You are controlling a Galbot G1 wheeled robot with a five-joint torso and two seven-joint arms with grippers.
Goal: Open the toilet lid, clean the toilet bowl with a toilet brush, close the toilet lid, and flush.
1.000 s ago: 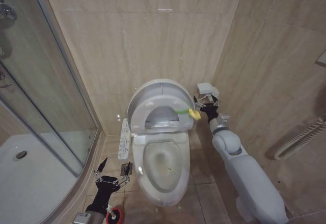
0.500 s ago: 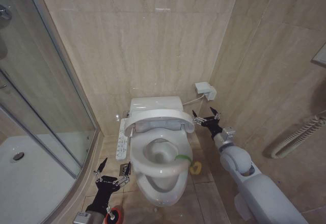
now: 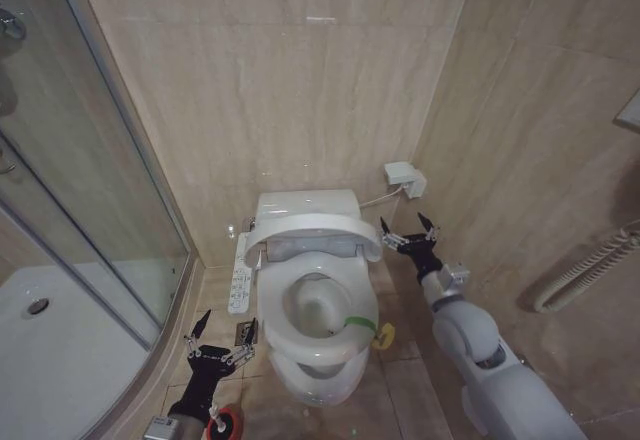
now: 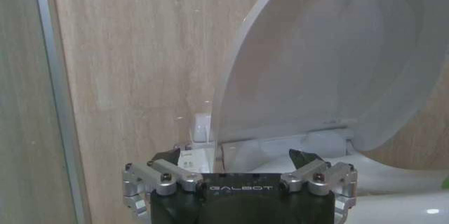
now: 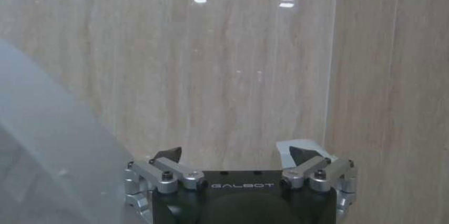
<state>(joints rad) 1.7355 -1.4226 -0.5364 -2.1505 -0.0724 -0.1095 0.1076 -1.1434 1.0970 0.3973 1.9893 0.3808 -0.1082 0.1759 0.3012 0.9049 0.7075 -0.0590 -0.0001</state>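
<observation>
Beside the toilet bowl (image 3: 325,375), our right gripper (image 3: 408,236) and left gripper (image 3: 222,337) spread their fingers empty; toilet lid (image 3: 312,228) up, brushing undone.

The right gripper (image 3: 410,235) was raised on its extended arm with fingers spread wide and empty, while the left gripper (image 3: 222,337) hung low, likewise spread wide and empty.
</observation>
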